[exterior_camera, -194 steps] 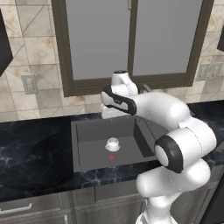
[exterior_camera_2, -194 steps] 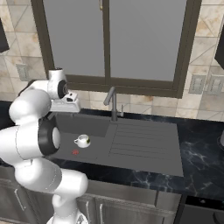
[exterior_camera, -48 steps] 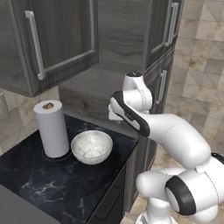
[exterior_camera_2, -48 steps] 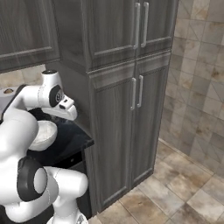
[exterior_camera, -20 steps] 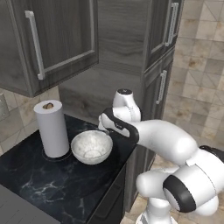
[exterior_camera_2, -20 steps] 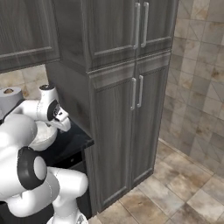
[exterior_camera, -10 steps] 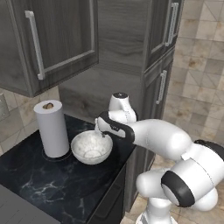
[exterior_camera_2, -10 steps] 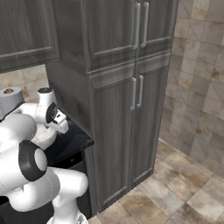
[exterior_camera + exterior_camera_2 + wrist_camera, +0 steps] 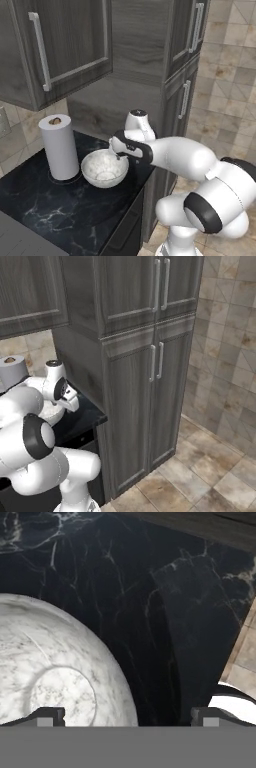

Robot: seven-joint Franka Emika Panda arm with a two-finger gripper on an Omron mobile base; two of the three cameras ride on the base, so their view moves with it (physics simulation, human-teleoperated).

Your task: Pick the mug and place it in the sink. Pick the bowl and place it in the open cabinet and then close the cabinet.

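The bowl [image 9: 104,168] is seen standing upright on the black marbled counter [image 9: 65,210], near its right-hand end; a roll of paper towel [image 9: 59,146] stands upright just beside it on the left, and whether the two touch cannot be told. The gripper [image 9: 117,152] is held at the bowl's right rim, at the end of the white arm [image 9: 175,156] that reaches in from the lower right of the left base view; its jaws are spread wide and nothing is grasped between them. In the hand view one dark fingertip [image 9: 47,716] is shown over the speckled inside of the bowl [image 9: 60,677] and the other over the dark counter [image 9: 150,612] outside it, so that the rim lies between the two; contact with the rim cannot be made out. The cabinet [image 9: 55,50] hangs above the counter, and its door is shut, with a long silver handle [image 9: 40,50] on it; a tall cupboard [image 9: 135,366] with paired doors is set against the counter's right end. In the right base view the gripper [image 9: 70,401] is seen low over the counter's end, with the bowl [image 9: 50,412] partly hidden behind the arm; a tiled floor [image 9: 200,466] lies below to the right.
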